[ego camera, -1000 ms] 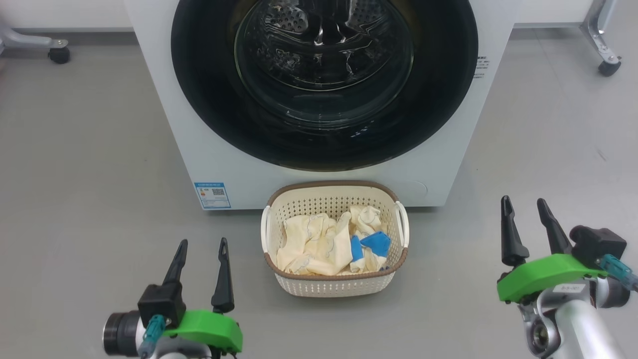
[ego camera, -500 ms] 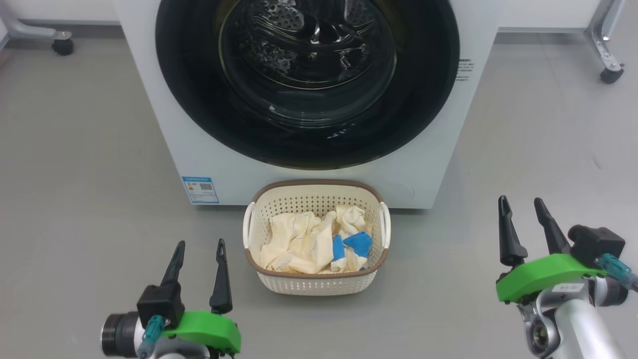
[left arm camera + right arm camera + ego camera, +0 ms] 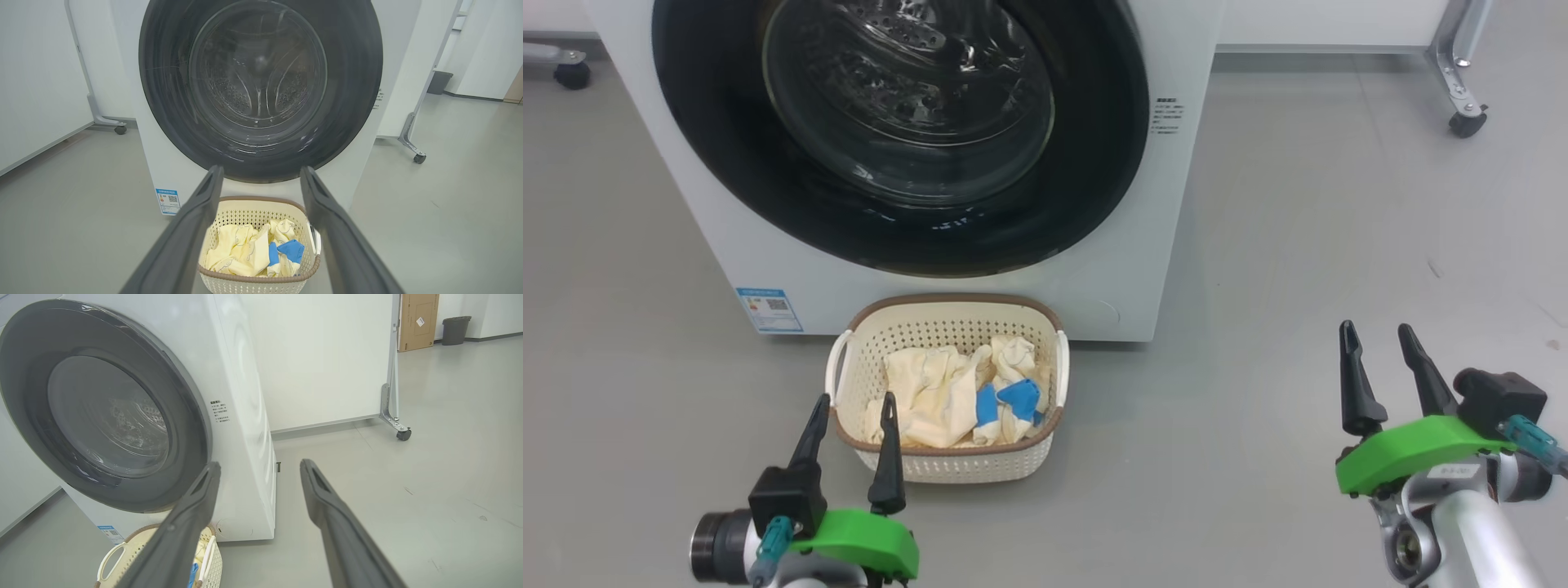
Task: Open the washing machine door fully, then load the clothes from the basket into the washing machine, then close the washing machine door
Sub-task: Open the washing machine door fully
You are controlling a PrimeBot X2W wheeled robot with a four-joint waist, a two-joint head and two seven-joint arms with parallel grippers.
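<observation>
Washing machine: white front-loader standing on the grey floor, at the upper left of the head view. A small blue sticker sits at the lower left of its front.
Washing machine door: closed, lying flush against the front. The steel drum shows through the glass bowl.
Basket: on the floor just in front of the machine, below the door.
Clothes: all in the basket, a crumpled cream-yellow heap with 2 blue patches toward its right side.
Left gripper: its 2 fingers stand apart and hold nothing. It is low at the left of the head view, where the tips overlap the basket's near left corner. In the left wrist view it faces the basket and door.
Right gripper: its 2 fingers stand apart and hold nothing. It is at the lower right, over bare floor, well apart from basket and machine.
Background: a wheeled metal frame leg at the upper right.
</observation>
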